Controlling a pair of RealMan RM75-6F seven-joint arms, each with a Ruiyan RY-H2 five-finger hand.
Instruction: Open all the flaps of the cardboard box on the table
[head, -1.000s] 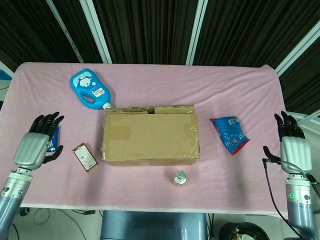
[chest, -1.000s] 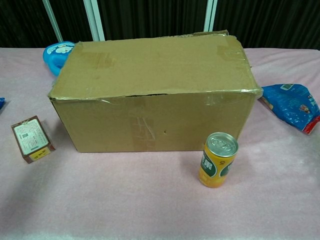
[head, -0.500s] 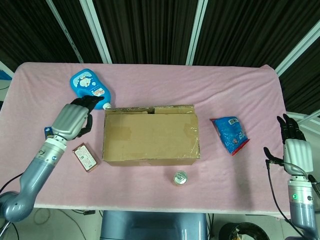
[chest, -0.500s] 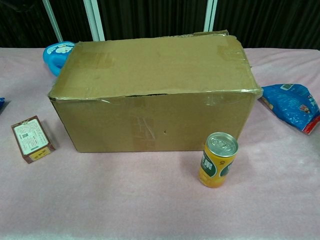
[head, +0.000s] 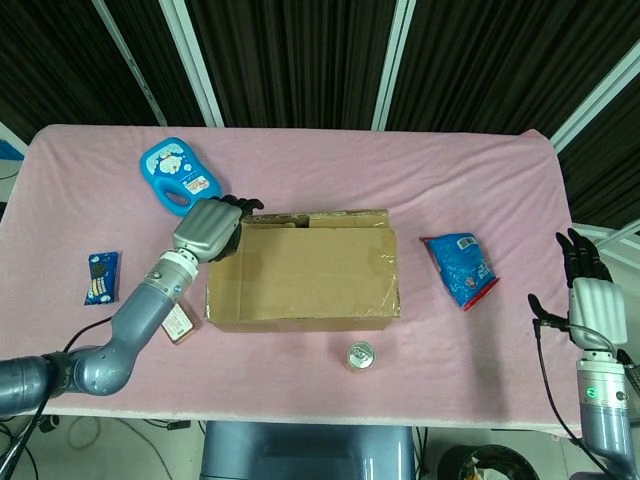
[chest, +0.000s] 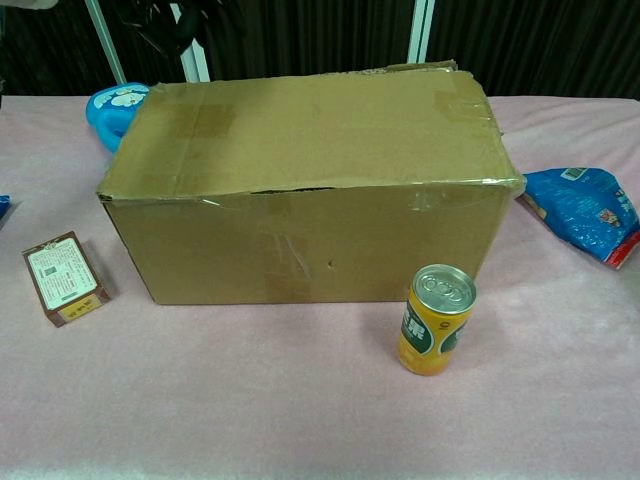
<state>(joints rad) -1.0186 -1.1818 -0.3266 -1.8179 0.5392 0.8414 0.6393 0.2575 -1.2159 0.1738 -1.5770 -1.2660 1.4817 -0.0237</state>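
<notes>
**Cardboard box still shut as left hand arrives at its far-left corner**

Cardboard box (head: 301, 270) is sitting mid-table on the pink cloth (head: 400, 180), its top flaps lying flat and closed, with a slight gap showing along the near edge in the chest view. The left hand (head: 210, 228) is now hovering over the box's far-left corner — half a second ago it was further left, beside the blue bottle (head: 178, 177), and a second ago it was out near the left table edge. Its fingers are bending down over the corner; whether they are touching the cardboard cannot be told, and nothing is plainly gripped.

The right hand (head: 589, 290) is staying off the right table edge, fingers straight and apart, holding nothing — barely changed from before.

Nothing else is moving: the small brown packet (chest: 64, 277) is lying left of the box, the yellow can (chest: 436, 319) is standing near its front right, the blue snack bag (head: 459, 269) is lying to the right, and a small blue pouch (head: 99, 277) is now showing uncovered at the far left.
</notes>
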